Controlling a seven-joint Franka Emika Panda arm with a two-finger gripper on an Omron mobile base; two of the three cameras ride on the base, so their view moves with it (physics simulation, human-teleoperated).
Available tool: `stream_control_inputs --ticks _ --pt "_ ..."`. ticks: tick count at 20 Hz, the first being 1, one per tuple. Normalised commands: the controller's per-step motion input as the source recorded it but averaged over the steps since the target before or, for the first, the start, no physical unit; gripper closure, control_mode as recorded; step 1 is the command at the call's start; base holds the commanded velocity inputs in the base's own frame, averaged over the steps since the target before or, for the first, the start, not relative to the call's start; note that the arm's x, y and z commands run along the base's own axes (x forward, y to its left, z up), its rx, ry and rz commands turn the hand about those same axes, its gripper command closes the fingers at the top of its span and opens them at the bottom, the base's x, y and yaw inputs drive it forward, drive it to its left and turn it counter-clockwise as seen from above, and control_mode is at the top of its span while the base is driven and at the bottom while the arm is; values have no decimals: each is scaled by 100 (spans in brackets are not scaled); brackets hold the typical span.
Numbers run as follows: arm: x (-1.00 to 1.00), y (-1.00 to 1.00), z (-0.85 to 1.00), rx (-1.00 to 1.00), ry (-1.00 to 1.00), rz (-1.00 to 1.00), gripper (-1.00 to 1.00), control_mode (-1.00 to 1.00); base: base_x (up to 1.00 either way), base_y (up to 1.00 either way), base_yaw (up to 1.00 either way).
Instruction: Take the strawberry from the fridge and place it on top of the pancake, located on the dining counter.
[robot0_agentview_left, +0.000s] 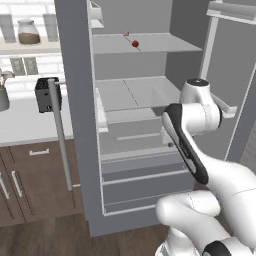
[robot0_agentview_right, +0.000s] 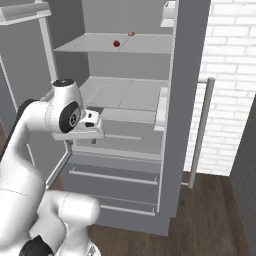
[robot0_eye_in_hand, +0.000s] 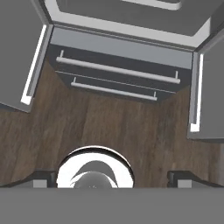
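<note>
While upright, fridge (robot0_agentview_left: 125, 125) stands open.

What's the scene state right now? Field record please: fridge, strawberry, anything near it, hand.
fridge: both doors swung open, pale shelves visible, two drawers below shut
strawberry: on the upper shelf, toward the middle, untouched
tan-orange lump: same shelf, behind the strawberry, apart from it
hand: open, pointing down at the wood floor in front of the drawers, well below the strawberry's shelf
held: nothing
task status: strawberry not yet picked
</note>
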Motion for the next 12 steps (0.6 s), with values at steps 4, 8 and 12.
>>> stream_control_inputs --ticks 4,8,12 --pt "-65 0 14 1 1 -3 -100 -100 0 0 0" --pt "-47 0 24 2 8 -4 -100 -100 0 0 0" --pt "-66 0 9 0 -1 0 -100 -100 0 0 0"
